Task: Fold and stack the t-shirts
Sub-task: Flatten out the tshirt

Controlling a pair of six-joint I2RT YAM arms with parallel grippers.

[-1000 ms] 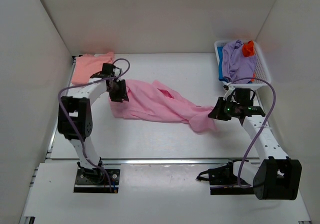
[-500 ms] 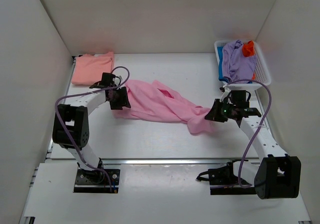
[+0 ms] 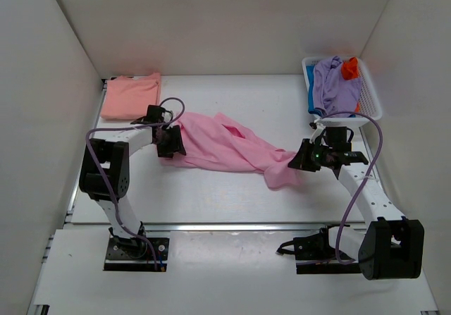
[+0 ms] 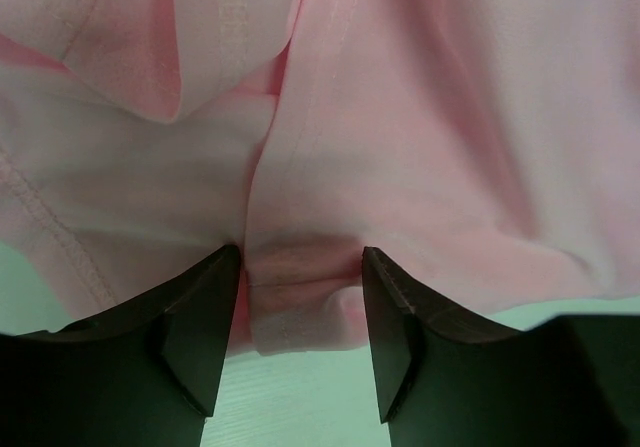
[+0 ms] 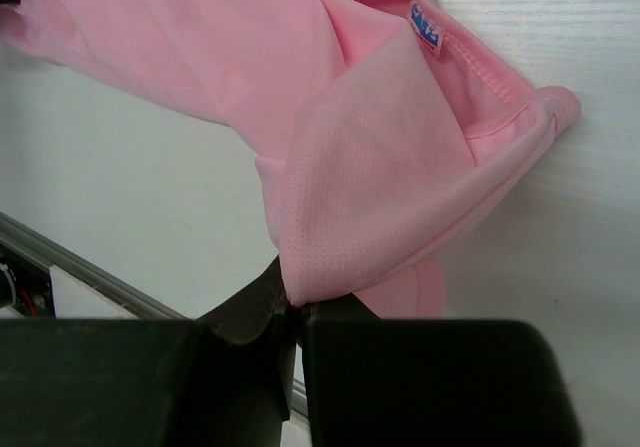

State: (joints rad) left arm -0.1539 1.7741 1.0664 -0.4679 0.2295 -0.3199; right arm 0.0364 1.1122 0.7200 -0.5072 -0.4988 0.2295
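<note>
A light pink t-shirt (image 3: 225, 146) lies stretched and crumpled across the middle of the table. My left gripper (image 3: 171, 144) is open at its left edge. In the left wrist view, a folded hem of the shirt (image 4: 300, 312) sits between the spread fingers (image 4: 205, 327), low over the table. My right gripper (image 3: 299, 158) is shut on the shirt's right end, and the right wrist view shows the cloth (image 5: 370, 167) pinched at the fingertips (image 5: 293, 312). A salmon-peach t-shirt (image 3: 130, 95) lies folded at the back left.
A white slatted basket (image 3: 371, 96) stands at the back right. It holds a lavender shirt (image 3: 328, 79), an orange one (image 3: 349, 67) and a blue one (image 3: 312, 100). White walls enclose the table on three sides. A metal rail (image 3: 211, 225) runs along the near edge.
My left gripper has moved nearer and slightly right along the pink shirt's left edge. My right gripper shifted a little left with the shirt's end, then held still.
</note>
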